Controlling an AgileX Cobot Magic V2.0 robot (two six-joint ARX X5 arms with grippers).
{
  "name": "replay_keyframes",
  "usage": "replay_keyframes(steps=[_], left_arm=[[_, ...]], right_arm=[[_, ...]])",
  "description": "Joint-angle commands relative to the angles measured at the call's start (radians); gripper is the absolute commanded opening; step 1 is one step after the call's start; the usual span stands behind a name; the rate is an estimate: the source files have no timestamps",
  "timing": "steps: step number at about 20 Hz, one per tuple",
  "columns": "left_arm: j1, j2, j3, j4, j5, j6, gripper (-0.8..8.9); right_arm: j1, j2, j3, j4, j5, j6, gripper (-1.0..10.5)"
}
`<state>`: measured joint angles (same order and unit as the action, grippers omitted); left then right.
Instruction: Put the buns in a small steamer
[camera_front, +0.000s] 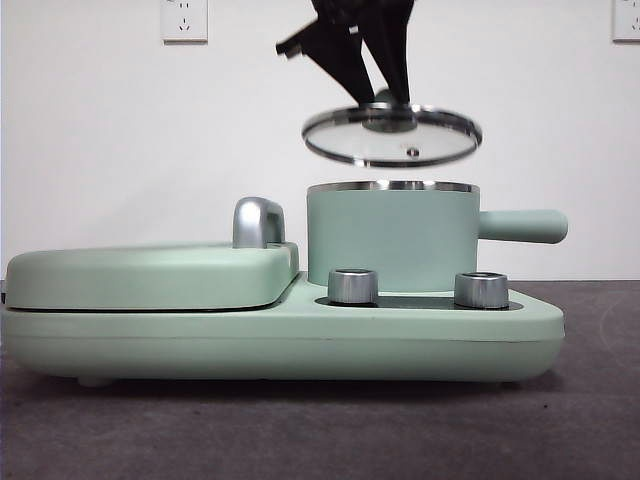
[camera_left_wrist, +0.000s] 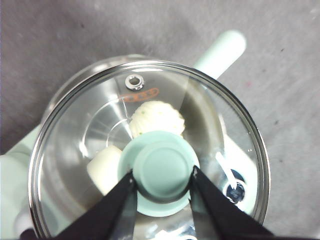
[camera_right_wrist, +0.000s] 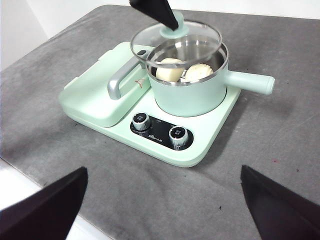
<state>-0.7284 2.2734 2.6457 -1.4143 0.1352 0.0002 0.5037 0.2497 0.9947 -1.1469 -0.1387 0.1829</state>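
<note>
Both buns lie inside the small steamer (camera_right_wrist: 190, 92), a mint-green pot with a steel rim and a straight side handle (camera_front: 525, 226). The smooth cream bun (camera_right_wrist: 169, 70) sits beside the ribbed bun (camera_right_wrist: 199, 72); through the glass I see the ribbed bun (camera_left_wrist: 157, 117) and the smooth bun (camera_left_wrist: 104, 167). My left gripper (camera_left_wrist: 162, 177) is shut on the green knob (camera_left_wrist: 162, 167) of the glass lid (camera_front: 392, 135). The lid hangs slightly tilted a little above the pot (camera_front: 390, 240). My right gripper (camera_right_wrist: 164, 172) stands open and empty, well back from the appliance.
The pot stands on a mint-green cooker base (camera_front: 300, 340) with two steel dials (camera_front: 352, 286) (camera_front: 481, 290). Beside it lies a flat grill cover (camera_front: 150, 275) with a chrome handle (camera_front: 258, 222). Grey tabletop surrounds the base; its near edge (camera_right_wrist: 30, 185) drops off by my right gripper.
</note>
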Motion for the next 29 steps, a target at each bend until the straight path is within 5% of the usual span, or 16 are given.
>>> replay_keyframes(steps=[1,25,29], left_arm=[[-0.007,0.054,0.029,0.033,0.002,0.022,0.19],[-0.012,0.116,0.029,0.033,0.003,0.091,0.32],[-0.008,0.103,0.029,0.043,0.003,0.049,3.34]], right_arm=[[0.006,0.000,0.008,0.010,0.001,0.000,4.9],[0.006,0.000,0.008,0.010,0.007,0.008,4.9],[0.006,0.000,0.008,0.010,0.007,0.008,4.9]])
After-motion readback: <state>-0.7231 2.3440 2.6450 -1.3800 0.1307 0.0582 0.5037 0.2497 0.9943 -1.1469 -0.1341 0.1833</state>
